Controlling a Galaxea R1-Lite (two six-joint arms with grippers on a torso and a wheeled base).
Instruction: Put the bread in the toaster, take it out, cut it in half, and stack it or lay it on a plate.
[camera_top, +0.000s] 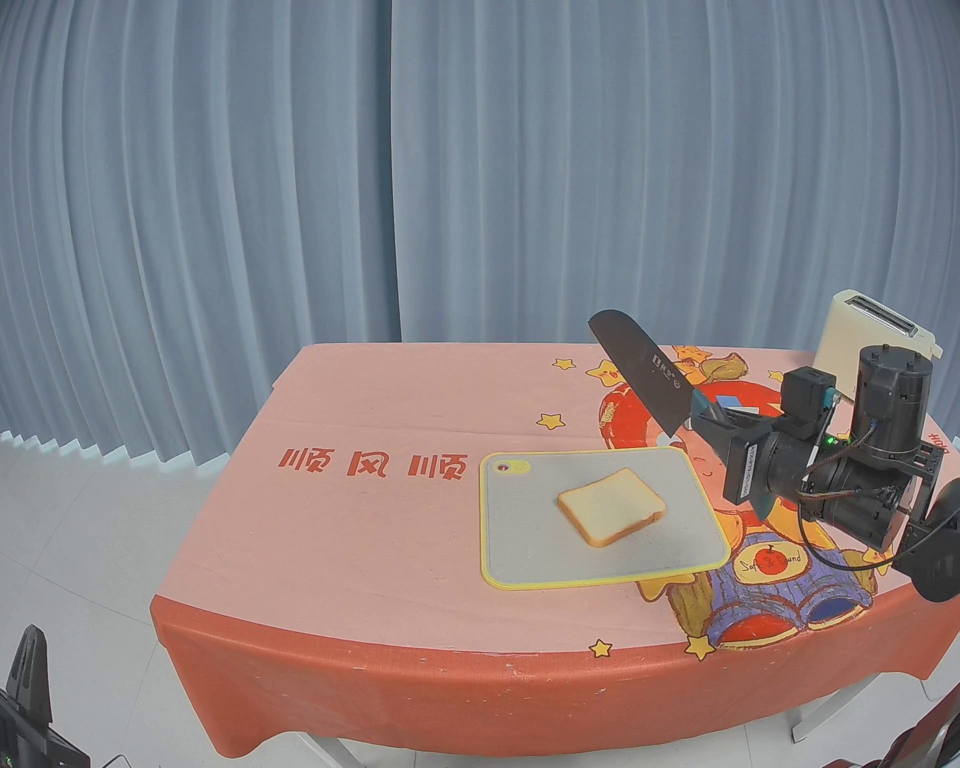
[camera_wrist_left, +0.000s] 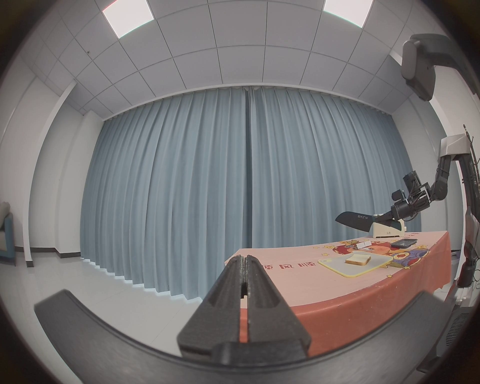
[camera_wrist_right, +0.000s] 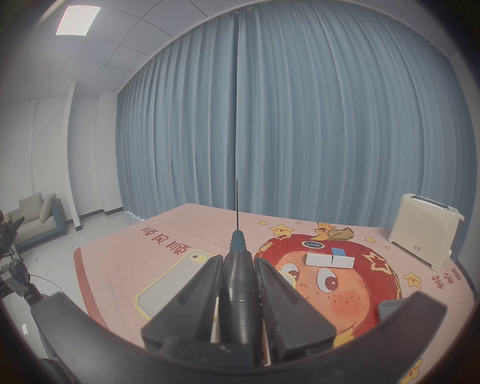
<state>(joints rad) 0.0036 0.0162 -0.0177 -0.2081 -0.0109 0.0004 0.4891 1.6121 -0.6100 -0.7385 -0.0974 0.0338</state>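
Right pincer (camera_top: 712, 418), clamped on the knife (camera_top: 640, 365), hovers at one o'clock of the bread slice (camera_top: 612, 506) on the cutting board (camera_top: 520, 540); left pincer (camera_wrist_left: 245, 280) together, empty. Best bring the blade squarely across its middle.

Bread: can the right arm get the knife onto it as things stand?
Probably yes: the right gripper holds the knife raised beside the cutting board, where the bread lies uncovered with nothing between them.

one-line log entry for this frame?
right gripper: shut on knife, raised over table | bread: uncut, on cutting board | left gripper: shut, off table
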